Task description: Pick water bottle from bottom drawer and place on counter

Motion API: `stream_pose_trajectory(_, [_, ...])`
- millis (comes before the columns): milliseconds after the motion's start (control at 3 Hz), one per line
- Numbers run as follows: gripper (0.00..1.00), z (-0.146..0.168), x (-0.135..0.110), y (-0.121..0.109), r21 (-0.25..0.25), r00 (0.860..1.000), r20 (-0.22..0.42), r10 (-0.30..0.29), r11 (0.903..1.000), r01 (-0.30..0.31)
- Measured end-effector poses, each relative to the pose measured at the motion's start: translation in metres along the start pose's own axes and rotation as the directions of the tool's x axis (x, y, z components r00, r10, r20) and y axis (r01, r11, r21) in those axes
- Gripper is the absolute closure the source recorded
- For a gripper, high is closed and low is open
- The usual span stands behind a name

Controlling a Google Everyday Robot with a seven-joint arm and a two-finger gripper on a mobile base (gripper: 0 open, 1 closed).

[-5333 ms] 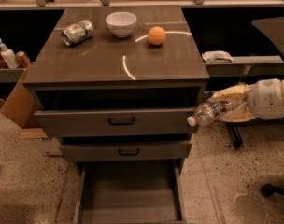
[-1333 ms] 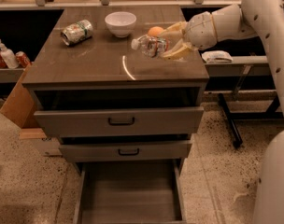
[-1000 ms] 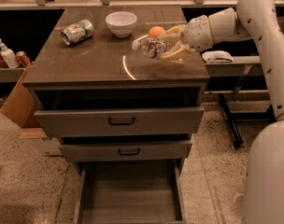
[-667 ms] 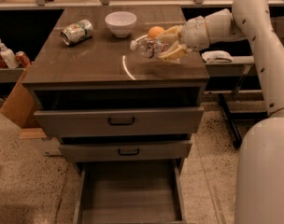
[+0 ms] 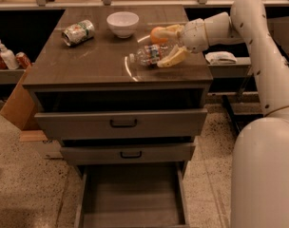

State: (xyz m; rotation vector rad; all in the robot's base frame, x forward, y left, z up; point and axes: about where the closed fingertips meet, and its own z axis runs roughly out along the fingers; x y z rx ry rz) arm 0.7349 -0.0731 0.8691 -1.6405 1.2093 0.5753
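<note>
The water bottle lies on its side, white cap to the left, at the right middle of the counter. My gripper reaches in from the right and is open around the bottle's base end, one cream finger in front and one behind. The bottle is at or just above the counter surface; I cannot tell whether it touches. The bottom drawer is pulled open at the bottom of the view, its floor bare.
On the counter stand a crushed green-and-white can, a white bowl and an orange just behind the gripper. Two upper drawers are closed. A white pump bottle sits on a shelf at left.
Since 5.3 s ago the gripper has carried the bottle from beside the cabinet up over the counter. In the last second it has moved slightly left and lower.
</note>
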Motion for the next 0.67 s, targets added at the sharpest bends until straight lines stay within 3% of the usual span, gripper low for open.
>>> stream_pose_trajectory(667, [0.0,0.002,0.001,-0.0032,0.004,1.0,0.004,0.003,1.0,-0.003])
